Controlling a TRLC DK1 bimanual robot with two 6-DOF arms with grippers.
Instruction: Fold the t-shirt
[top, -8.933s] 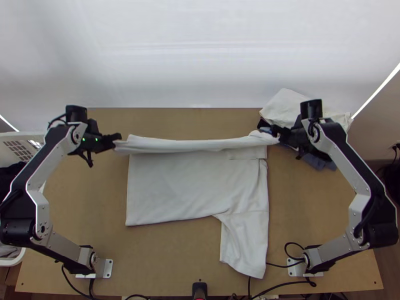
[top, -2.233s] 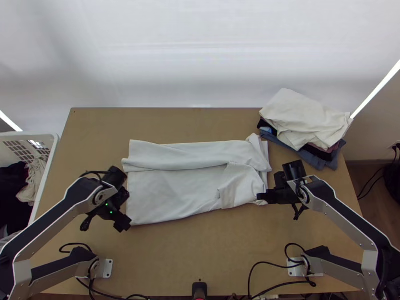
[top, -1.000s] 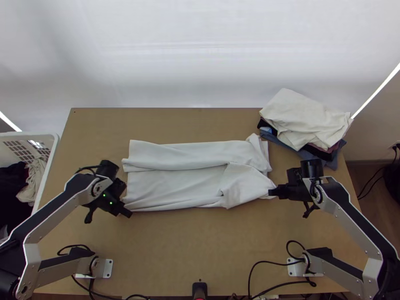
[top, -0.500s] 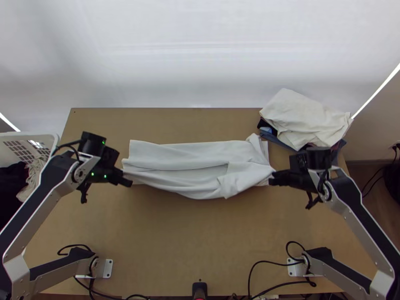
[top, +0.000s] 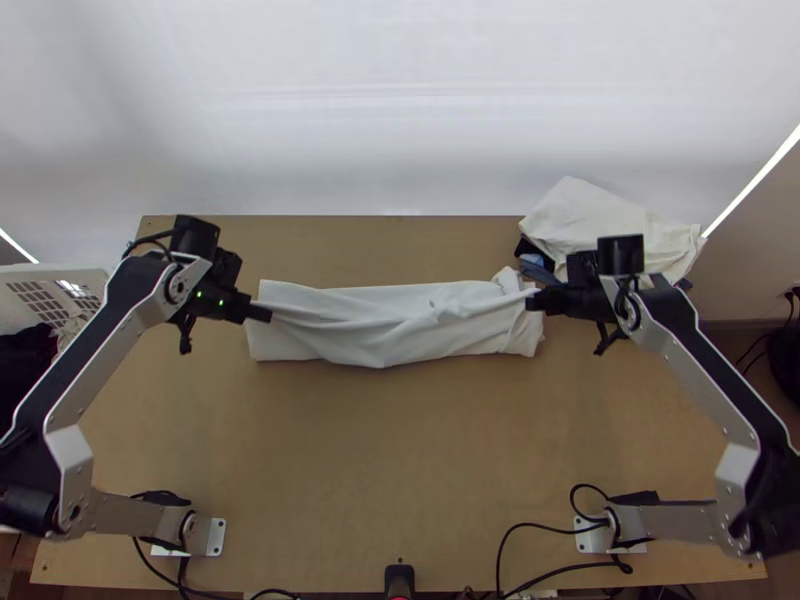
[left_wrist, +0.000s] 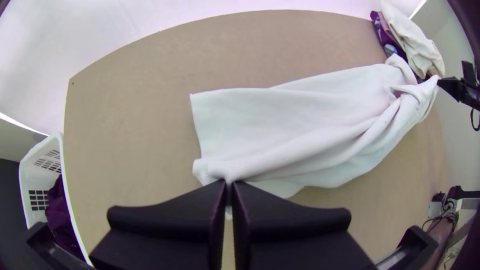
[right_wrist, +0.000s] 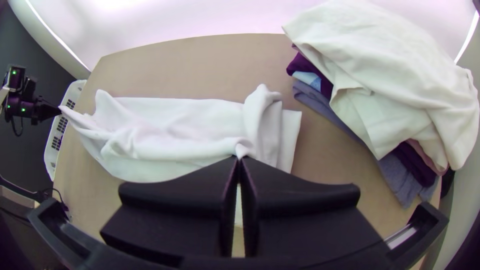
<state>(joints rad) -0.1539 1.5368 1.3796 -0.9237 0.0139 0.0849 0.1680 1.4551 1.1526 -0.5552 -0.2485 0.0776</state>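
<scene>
Inspecting t-shirt (top: 385, 342), in long strip on table (top: 400, 450)
Left gripper (left_wrist: 229, 183) and right gripper (right_wrist: 239, 158) pinch opposite ends of its lifted edge; cloth judged light and limp, best held by both corners, pulled taut

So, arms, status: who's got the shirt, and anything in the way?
Left tool shut on one end of white t-shirt; right tool shut on other end. Shirt: narrow strip, creased between tools. Clothes pile near right tool, beside shirt.

Basket (top: 62, 268) cut off, lol
Runs past the left edge, and the right gripper (top: 534, 300) kinda hides the clothes stack's (top: 590, 212) near side.
</scene>
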